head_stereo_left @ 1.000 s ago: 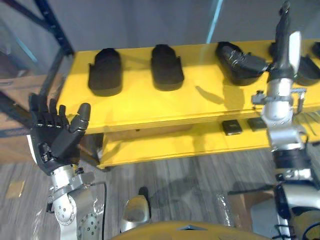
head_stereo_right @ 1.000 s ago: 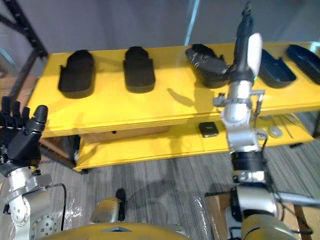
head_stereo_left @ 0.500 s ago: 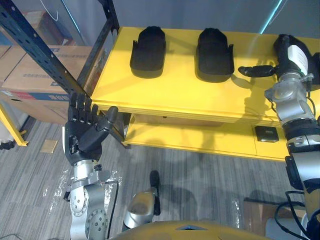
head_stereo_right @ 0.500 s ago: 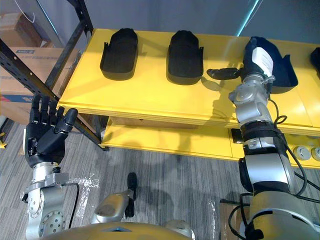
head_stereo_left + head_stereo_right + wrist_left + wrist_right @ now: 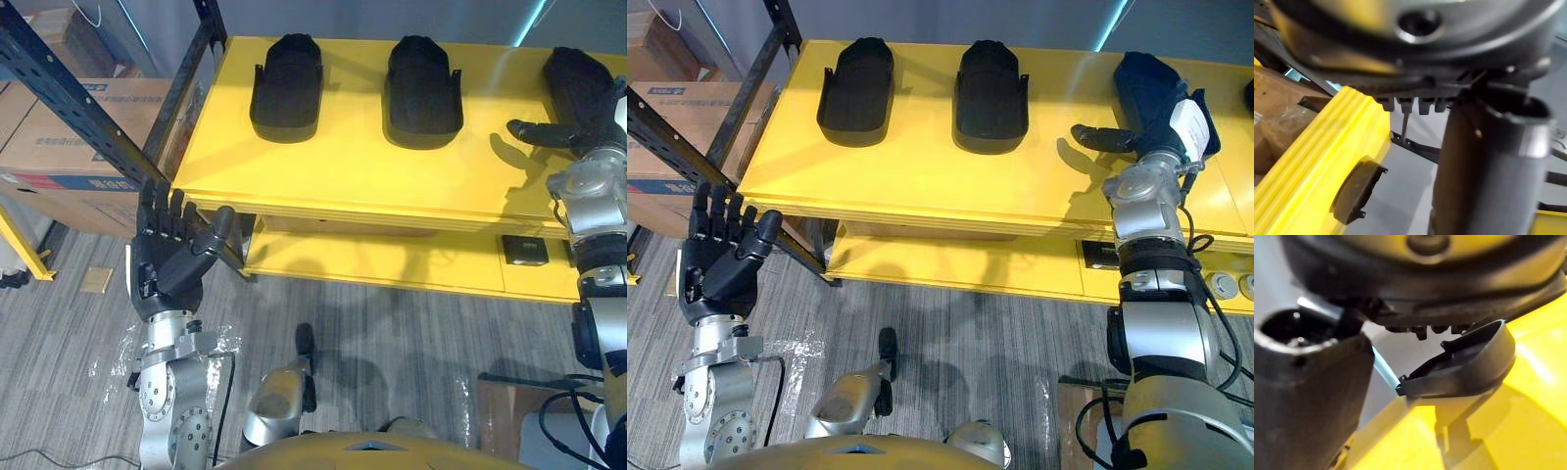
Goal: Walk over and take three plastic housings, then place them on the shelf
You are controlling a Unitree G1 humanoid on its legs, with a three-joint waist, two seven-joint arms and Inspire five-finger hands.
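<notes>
Left hand (image 5: 720, 264) raised, fingers straight, empty. Right hand (image 5: 1151, 147) over third housing (image 5: 1141, 78) on yellow shelf (image 5: 921, 176) - thumb splayed clear, fingers straight, I see no grip. Two more housings (image 5: 855, 78) (image 5: 990, 83) beside.

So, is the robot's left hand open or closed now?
Open. The left hand is held up beside the corner of the yellow shelf, with its fingers straight and its thumb out, and it holds nothing.
</notes>
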